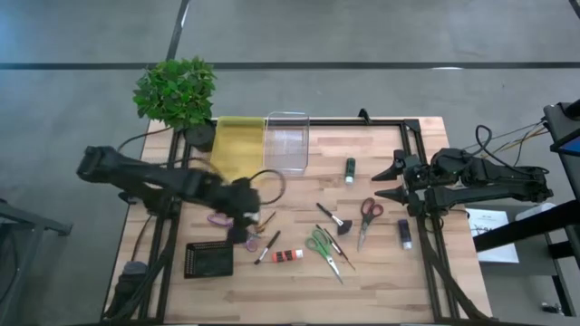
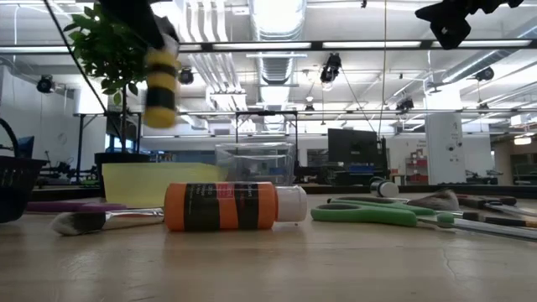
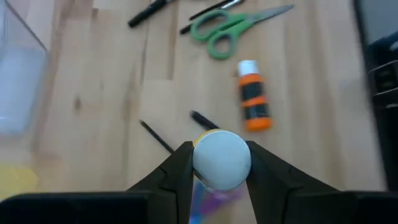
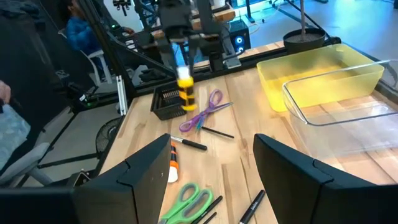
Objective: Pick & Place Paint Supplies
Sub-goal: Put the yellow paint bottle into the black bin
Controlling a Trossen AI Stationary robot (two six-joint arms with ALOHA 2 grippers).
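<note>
Items listed left to right across the table, as the high view lays them out

- Potted plant (image 1: 175,91): far left corner, clear of the work.
- Black mesh basket (image 1: 207,260): near edge, left side.
- Left gripper (image 3: 219,163): raised above the table between the basket and the trays. Jaws pinched on a yellow paint bottle (image 4: 185,89) with dark bands, held by its white cap end, hanging upright in mid-air in the low view.
- Purple scissors (image 4: 204,111): flat on the wood beneath the left gripper.
- Yellow tray (image 1: 237,145) and clear tray (image 1: 287,140): side by side at the far edge, touching or nearly so.
- Orange paint bottle (image 1: 287,256): lying on its side near the front, a dark-handled brush (image 1: 267,247) just beside it.
- Green scissors (image 1: 322,246): near the centre front, with thin dark brushes alongside.
- Fan-headed brush (image 1: 333,218): centre.
- Green paint bottle (image 1: 350,169): right of the clear tray.
- Red scissors (image 1: 367,217): right of centre.
- Purple paint bottle (image 1: 404,234): near the right rail.
- Right gripper (image 1: 391,181): waiting at the right edge, jaws spread, holding nothing.

Step in hand, by judgement: carry phase, yellow bottle lifted and not yet placed. Next move likely calls for travel toward one of the containers, which one cannot be told, then lowering until the bottle is inside the walls before the jaws part; a release from height could let it bounce or roll
</note>
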